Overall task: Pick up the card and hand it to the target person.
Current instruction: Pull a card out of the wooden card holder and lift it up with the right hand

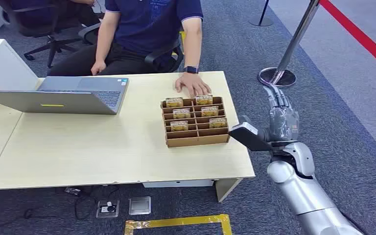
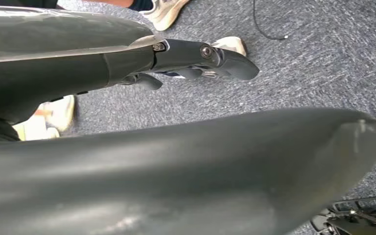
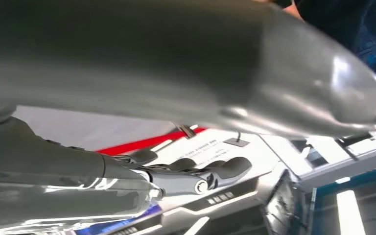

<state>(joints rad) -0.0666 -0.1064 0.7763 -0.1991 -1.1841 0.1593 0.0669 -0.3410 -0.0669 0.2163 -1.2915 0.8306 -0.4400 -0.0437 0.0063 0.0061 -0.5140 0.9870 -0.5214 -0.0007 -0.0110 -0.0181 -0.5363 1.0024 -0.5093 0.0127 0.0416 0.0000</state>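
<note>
Currently the right robot hand is raised off the right edge of the tabletop, fingers stretched out and apart, holding nothing. Left robot hand hangs low over the carpet in its wrist view, fingers slightly curled, nothing in them. Cards sit upright in the slots of a cardboard tray at the right side of the tabletop, three rows in two columns, near row of slots bare. A seated person rests a hand on the tabletop, touching the tray's far edge. Laptop open at far left, well apart. Pickup not started, I judge. Risks: cards are thin and packed between dividers, so the fingers could catch a divider and drag or tip the light tray; could pinch two neighbours or none; reach from the right could bump the person's hand at the far rim; weak pinch could drop the card during handover.
</note>
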